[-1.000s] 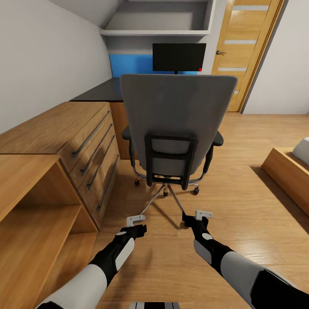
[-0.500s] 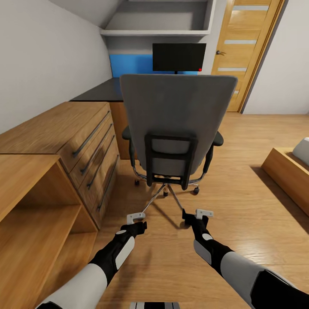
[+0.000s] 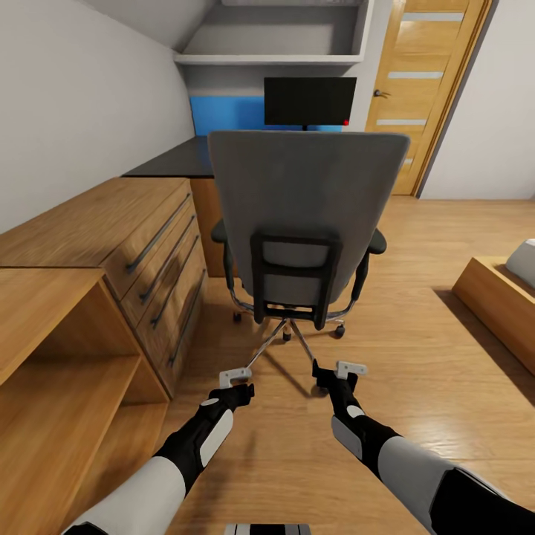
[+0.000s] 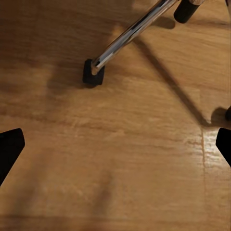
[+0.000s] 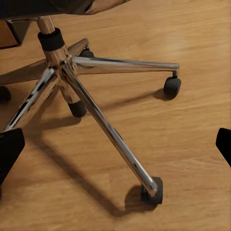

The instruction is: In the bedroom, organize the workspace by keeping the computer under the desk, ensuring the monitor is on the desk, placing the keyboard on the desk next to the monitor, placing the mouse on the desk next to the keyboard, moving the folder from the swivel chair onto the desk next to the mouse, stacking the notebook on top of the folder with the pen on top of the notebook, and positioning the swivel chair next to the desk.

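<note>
The grey swivel chair [image 3: 305, 215] stands in the middle of the head view with its back toward me, and the backrest hides its seat. Behind it a black monitor [image 3: 310, 100] sits on the dark desk [image 3: 174, 157]. My left gripper [image 3: 236, 377] and right gripper [image 3: 342, 369] hover low over the floor just short of the chair's chrome base [image 5: 62, 67]. In the left wrist view the left gripper [image 4: 115, 147] is open over bare floor near one caster [image 4: 92, 72]. The right gripper [image 5: 115, 147] is open too, facing the star legs.
A wooden chest of drawers [image 3: 148, 238] and an open shelf unit [image 3: 67, 357] line the left side. A low wooden bed frame [image 3: 498, 297] sits at the right. A door [image 3: 427, 89] is at the back right, with wood floor between.
My right gripper has edged slightly forward toward the chair base. The head view has tilted a touch. The left arm and the chair have not moved.
</note>
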Controlling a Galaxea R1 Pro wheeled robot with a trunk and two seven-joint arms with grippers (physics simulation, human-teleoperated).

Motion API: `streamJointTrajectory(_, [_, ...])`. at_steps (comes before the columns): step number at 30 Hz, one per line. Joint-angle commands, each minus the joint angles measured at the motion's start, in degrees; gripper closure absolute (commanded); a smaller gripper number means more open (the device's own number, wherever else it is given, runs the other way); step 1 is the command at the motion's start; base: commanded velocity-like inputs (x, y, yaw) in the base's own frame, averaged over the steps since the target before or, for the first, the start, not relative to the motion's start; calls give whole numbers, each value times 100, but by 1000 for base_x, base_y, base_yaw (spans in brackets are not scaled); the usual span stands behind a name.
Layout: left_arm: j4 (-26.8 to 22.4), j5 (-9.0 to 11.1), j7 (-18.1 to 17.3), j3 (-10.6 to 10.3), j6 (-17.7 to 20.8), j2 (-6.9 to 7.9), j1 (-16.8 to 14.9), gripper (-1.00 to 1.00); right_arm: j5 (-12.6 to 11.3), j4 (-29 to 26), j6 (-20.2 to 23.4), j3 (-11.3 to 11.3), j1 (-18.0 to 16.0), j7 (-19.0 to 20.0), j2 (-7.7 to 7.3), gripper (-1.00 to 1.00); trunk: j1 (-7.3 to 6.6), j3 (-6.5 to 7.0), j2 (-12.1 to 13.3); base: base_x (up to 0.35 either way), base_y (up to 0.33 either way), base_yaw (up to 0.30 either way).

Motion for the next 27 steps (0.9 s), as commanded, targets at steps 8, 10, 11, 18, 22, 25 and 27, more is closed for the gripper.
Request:
streamJointTrajectory(8, [-9,29,41,-14,22,0,-4,-100,-25,-2,-15,48,-3,-48,2,-100,-1,67,-2,0,0,0])
streamJointTrajectory(10, [-9,29,41,-14,22,0,-3,-100,-25,-2,-15,50,-3,-48,2,-100,-1,86,-2,0,0,0])
streamJointTrajectory(11, [-9,29,41,-14,22,0,-1,-100,-25,-2,-15,49,-3,-48,2,-100,-1,95,-2,0,0,0])
streamJointTrajectory(18, [-11,31,41,-14,22,0,-3,-100,-25,-2,-15,48,-3,-49,2,-100,-1,158,-2,0,0,0])
streamJointTrajectory(22, [-10,29,41,-14,22,0,-1,-100,-19,-1,-15,47,-3,-54,-4,-100,-1,194,-2,0,0,0])
streamJointTrajectory(25, [-12,32,41,-14,22,0,-3,-100,-18,3,-20,46,-3,-56,-6,-100,-1,221,-2,0,0,0])
streamJointTrajectory(27, [-10,33,41,-14,22,0,-1,-100,-17,5,-47,47,-5,-57,-6,-100,-1,239,-2,0,0,0])
